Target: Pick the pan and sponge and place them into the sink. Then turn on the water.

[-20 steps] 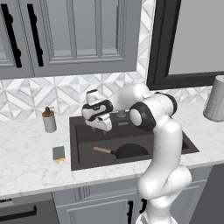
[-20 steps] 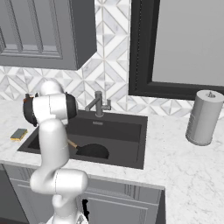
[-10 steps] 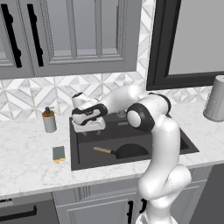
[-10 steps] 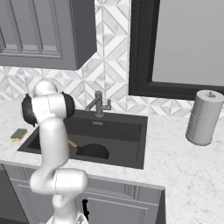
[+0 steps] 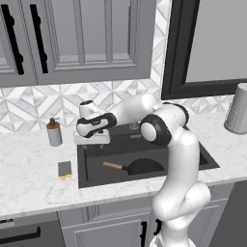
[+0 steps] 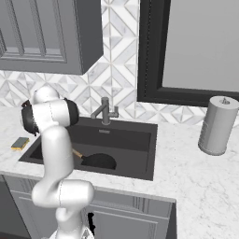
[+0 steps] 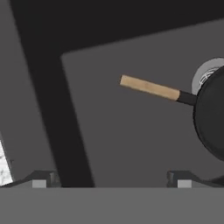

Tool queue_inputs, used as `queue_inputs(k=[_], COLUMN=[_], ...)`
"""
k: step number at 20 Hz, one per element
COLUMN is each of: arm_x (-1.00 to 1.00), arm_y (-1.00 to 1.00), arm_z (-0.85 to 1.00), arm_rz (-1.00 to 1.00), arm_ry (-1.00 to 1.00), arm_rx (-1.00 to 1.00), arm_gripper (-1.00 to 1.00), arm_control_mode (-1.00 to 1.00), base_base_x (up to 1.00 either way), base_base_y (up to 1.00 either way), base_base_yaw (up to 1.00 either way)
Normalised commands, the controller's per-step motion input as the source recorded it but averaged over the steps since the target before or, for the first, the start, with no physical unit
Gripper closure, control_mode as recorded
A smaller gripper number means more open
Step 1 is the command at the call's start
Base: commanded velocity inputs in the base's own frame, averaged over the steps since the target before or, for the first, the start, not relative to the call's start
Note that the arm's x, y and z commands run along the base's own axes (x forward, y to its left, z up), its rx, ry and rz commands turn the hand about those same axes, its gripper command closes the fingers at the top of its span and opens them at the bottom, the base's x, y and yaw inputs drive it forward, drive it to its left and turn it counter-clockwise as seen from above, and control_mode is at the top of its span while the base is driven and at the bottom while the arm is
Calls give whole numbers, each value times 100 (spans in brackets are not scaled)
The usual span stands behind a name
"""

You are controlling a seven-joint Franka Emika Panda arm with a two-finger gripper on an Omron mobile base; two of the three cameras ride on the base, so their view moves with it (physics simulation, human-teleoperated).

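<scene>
The black pan (image 5: 141, 166) lies on the floor of the dark sink (image 5: 207, 159), its wooden handle (image 5: 113, 165) pointing left. In the hand view the pan (image 7: 212, 118) sits at the right, partly over the drain. The sponge (image 5: 64, 169) rests flat on the marble counter left of the sink, also seen as the sponge (image 6: 20, 143). My gripper (image 5: 91, 143) hovers open and empty above the sink's left rear part, right of the sponge; its fingertips (image 7: 41, 180) stand wide apart. No water falls from the faucet (image 6: 105, 111).
A soap dispenser (image 5: 54, 132) stands on the counter behind the sponge, close to the hand. A paper towel roll (image 6: 217, 125) stands right of the sink. Cabinets hang above the counter's left side, and a dark window frame is behind the sink.
The arm has swung left from in front of the faucet to above the sink's left side. The jaws stayed open; pan and sponge have not moved.
</scene>
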Motion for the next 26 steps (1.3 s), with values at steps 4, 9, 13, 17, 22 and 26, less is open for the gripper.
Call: queue_inputs(k=[4, 9, 13, 17, 22, 26], arm_x=[-14, -15, -12, -11, -35, -41], arm_y=[49, 66, 68, 55, 28, 18], arm_z=[0, 0, 0, 0, 0, 0], arm_rz=[21, 21, 13, 8, 1, 0], arm_ry=[0, 0, 1, 1, 0, 0], arm_rx=[16, 3, -3, -6, -4, -1], arm_gripper=[-100, -100, -100, -100, -100, -100], arm_control_mode=[-100, -100, -100, -100, -100, -100], base_base_x=[0, 0, 0, 0, 0, 0], base_base_y=[0, 0, 0, 0, 0, 0], base_base_yaw=[0, 0, 0, 0, 0, 0])
